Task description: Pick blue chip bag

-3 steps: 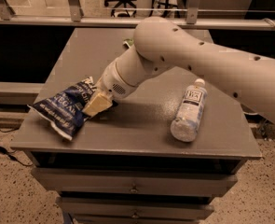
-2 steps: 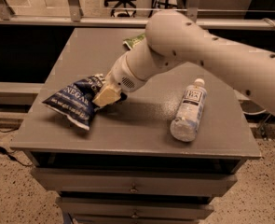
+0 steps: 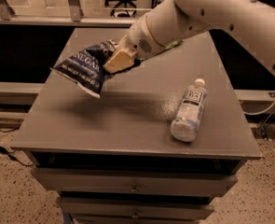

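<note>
The blue chip bag (image 3: 85, 66) is dark navy with white lettering and a white crimped end. It hangs in the air above the left part of the grey table (image 3: 127, 120), casting a shadow below. My gripper (image 3: 114, 62), with tan fingers at the end of the white arm, is shut on the bag's right edge and holds it up. The bag droops down to the left.
A clear water bottle (image 3: 189, 111) lies on its side at the table's right. A bit of a green bag (image 3: 173, 44) shows behind my arm at the back. Drawers sit under the tabletop. A railing and office chair stand behind.
My gripper has lifted the blue chip bag off the table, up and slightly right. The bottle has not moved.
</note>
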You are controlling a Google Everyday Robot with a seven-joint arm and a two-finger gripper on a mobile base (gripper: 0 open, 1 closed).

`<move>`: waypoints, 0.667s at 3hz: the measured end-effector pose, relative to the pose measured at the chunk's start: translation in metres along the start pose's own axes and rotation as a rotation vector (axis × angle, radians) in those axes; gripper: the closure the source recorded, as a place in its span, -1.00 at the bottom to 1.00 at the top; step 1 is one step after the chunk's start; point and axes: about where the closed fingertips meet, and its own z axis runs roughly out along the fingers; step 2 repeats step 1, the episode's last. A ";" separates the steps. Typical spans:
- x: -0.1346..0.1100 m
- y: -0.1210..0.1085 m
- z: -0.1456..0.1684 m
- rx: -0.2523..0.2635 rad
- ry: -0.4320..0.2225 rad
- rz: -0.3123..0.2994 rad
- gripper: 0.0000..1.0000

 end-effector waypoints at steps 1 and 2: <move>-0.005 -0.003 -0.005 0.007 -0.008 -0.005 1.00; -0.005 -0.003 -0.005 0.007 -0.008 -0.005 1.00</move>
